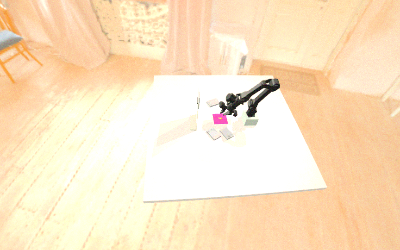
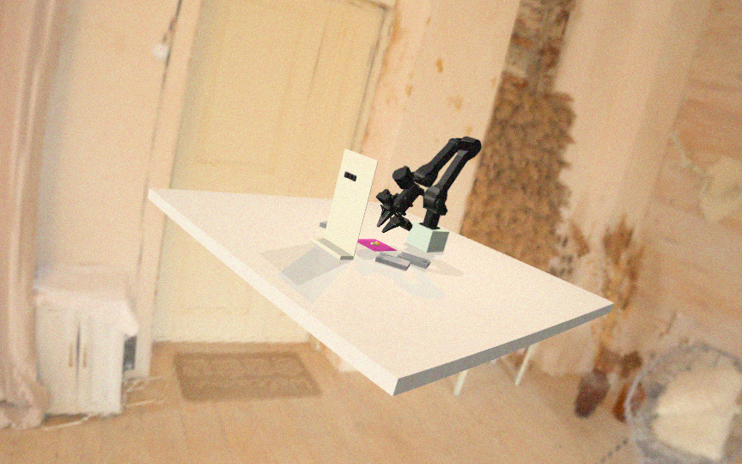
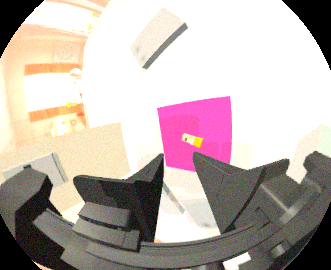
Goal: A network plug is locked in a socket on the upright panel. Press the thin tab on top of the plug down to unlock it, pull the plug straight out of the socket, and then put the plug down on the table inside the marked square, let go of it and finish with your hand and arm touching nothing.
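Finding the plug (image 1: 220, 118) (image 2: 374, 243) (image 3: 192, 138) out of the socket (image 1: 197, 100) (image 2: 349, 175) (image 3: 45, 167) and lying inside the square (image 1: 220, 121) (image 2: 385, 247) (image 3: 215, 117), magenta, on the counter (image 1: 241, 171) (image 2: 448, 334) (image 3: 285, 75). Showing a pale body with a yellow end; being too small for telling the tab apart.

Seeing the pincer (image 1: 222, 113) (image 2: 381, 228) (image 3: 177, 155), black, hovering above the counter, standing partly wide, gripping nothing. Leaving a gap between plug and fingertips in the wrist view.

Seeing the panel (image 1: 196, 115) (image 2: 350, 207) (image 3: 95, 145), cream, standing upright on a foot; appearing almost edge-on from the top. Showing the socket as a dark patch high on the face in the exterior view; being partly hidden by the pincer in the wrist view.

Counting three slabs (image 1: 213, 102) (image 2: 392, 260) (image 3: 160, 37), gray, lying flat: two near each other, one apart and mostly hidden behind the panel in the exterior view. Showing gray pieces between the fingers in the wrist view, too covered for telling one slab from two. Bearing faint round marks, too blurred for reading.

Seeing the arm (image 1: 257, 90) (image 2: 448, 164), black, rising from a block (image 1: 250, 121) (image 2: 427, 239) (image 3: 330, 142), pale green, being cut off at the wrist view's right edge.
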